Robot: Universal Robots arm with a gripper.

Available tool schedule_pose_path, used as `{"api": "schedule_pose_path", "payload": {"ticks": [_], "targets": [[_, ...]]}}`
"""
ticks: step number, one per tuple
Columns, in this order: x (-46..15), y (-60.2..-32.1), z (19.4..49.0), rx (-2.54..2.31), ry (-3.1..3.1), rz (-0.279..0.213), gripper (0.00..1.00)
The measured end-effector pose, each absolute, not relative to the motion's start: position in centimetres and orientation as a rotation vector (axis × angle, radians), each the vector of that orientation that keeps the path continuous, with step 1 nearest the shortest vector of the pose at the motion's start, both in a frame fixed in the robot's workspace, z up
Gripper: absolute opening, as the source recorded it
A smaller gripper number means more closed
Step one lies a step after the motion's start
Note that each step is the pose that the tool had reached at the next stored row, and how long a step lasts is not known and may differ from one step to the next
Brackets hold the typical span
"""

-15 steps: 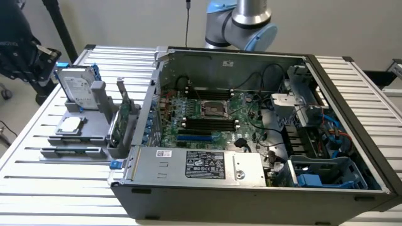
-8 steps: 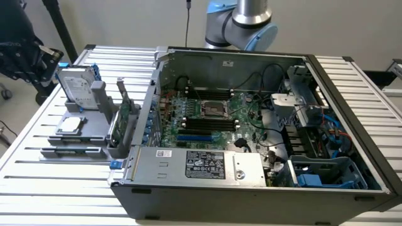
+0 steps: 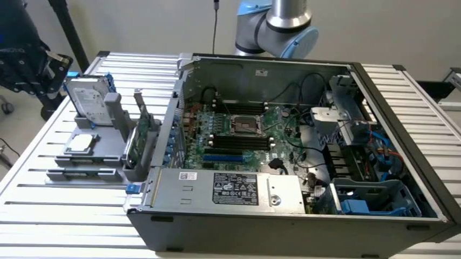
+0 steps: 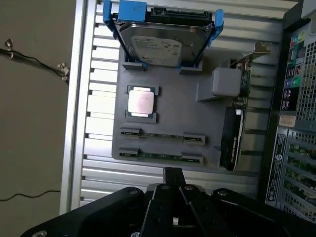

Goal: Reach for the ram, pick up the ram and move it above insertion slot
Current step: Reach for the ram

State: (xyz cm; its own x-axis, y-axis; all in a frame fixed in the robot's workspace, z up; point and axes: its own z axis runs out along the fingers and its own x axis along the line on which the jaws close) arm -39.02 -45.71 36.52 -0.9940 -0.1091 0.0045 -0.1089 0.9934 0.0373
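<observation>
I am hovering with my gripper (image 4: 172,171) shut and empty, near the tray (image 4: 187,111) edge where the ram (image 4: 160,156) is lying.

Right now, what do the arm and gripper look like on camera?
In the exterior view the arm is black and comes in from the left. In the wrist view the gripper is matte black and angular, tapering to a narrow tip, with small silver screws on its body.

The Universal Robots arm (image 3: 277,24), silver tube and pale-blue joint caps, bends in beyond the far edge of the table (image 3: 43,216); the black gripper (image 4: 172,170), on another, black arm at the left, hangs above the table, jaws pressed together, holding nothing.
</observation>
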Motion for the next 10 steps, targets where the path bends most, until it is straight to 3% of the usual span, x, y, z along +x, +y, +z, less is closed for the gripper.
{"api": "schedule_pose_path", "payload": {"ticks": [10], "targets": [[-39.02, -45.71, 36.52, 0.454, -3.098, -0.057, 0.11]]}}
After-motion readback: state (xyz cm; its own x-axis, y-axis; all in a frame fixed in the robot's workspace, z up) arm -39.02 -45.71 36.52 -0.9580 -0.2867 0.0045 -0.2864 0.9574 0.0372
